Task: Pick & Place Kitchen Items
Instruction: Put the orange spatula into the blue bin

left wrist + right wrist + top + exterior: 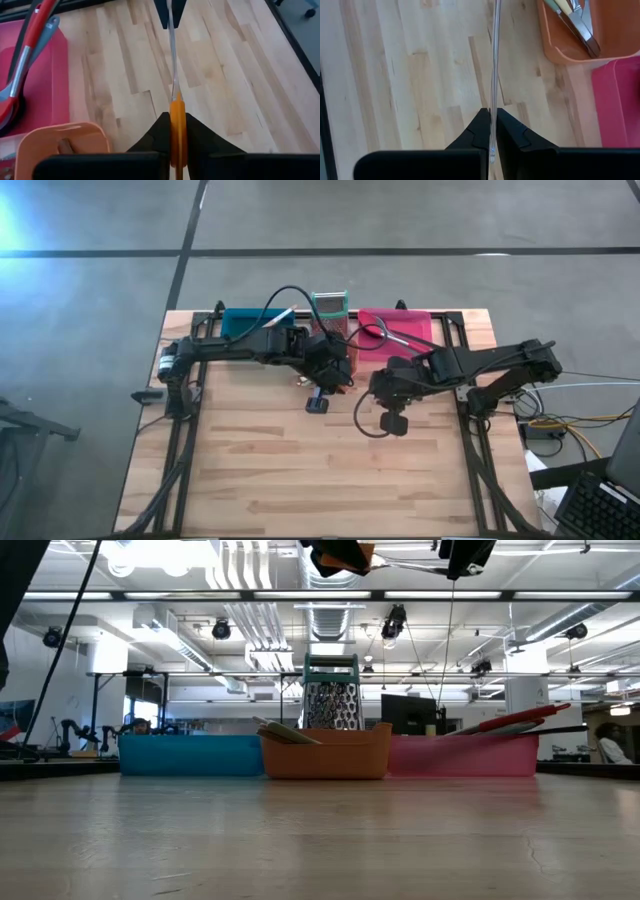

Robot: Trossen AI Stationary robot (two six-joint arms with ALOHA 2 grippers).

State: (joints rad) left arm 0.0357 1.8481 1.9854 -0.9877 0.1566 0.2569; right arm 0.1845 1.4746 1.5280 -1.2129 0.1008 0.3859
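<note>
Both claws clamped on one utensil
Left claw (178, 145) grips the orange handle, right claw (493, 132) pinches the metal end; utensil (174, 75) spans between them above the worktop (300, 470), near the orange bin (65, 145)

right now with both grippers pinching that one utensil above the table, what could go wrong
The left gripper is shut on the orange handle and the right gripper on the thin metal end of the orange-handled utensil. If the arms pull apart or twist, the slim shaft could bend. If one lets go late or early, it could drop onto the bare wooden table rather than into the orange bin.
</note>
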